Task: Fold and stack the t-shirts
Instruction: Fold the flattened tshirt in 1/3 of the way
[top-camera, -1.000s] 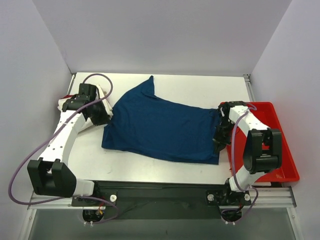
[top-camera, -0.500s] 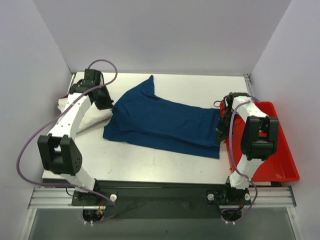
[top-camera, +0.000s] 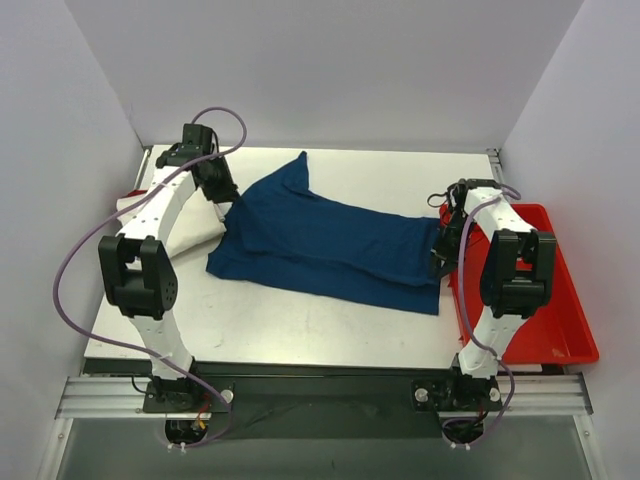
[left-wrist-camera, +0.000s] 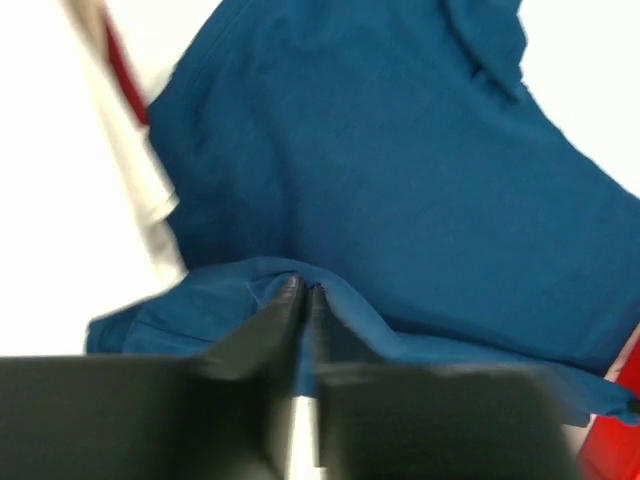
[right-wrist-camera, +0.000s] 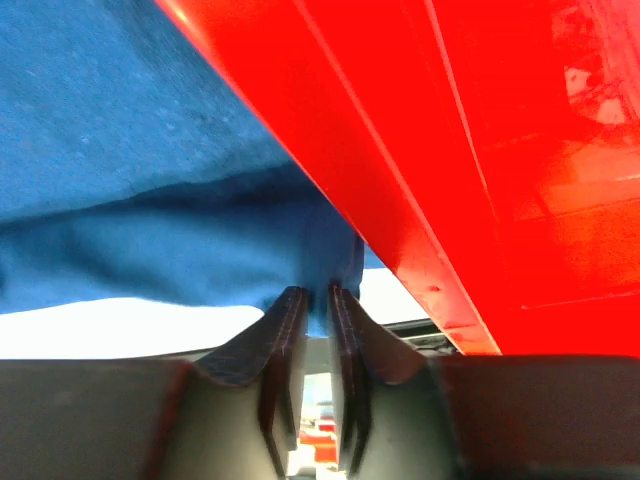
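Note:
The dark teal-blue t-shirt (top-camera: 330, 245) lies spread across the middle of the table, its near part doubled back over itself. My left gripper (top-camera: 229, 197) sits at the shirt's left edge, shut on a ridge of the blue cloth (left-wrist-camera: 400, 180) that rises between the fingertips (left-wrist-camera: 305, 288). My right gripper (top-camera: 440, 260) is at the shirt's right edge beside the tray, with a fold of the blue cloth (right-wrist-camera: 150, 180) pinched between its nearly closed jaws (right-wrist-camera: 317, 293). The cream-white t-shirt (top-camera: 185, 228) with a red edge (left-wrist-camera: 125, 70) lies at the far left, partly under the left arm.
A red plastic tray (top-camera: 560, 300) stands along the table's right side, its rim (right-wrist-camera: 400, 200) close against my right gripper. Grey walls enclose the table on three sides. The arm bases and a metal rail run along the near edge.
Both grippers have carried the shirt's near edge toward the back, doubling the cloth over. The left arm has swung up toward the far left corner; the right gripper has moved a little farther back.

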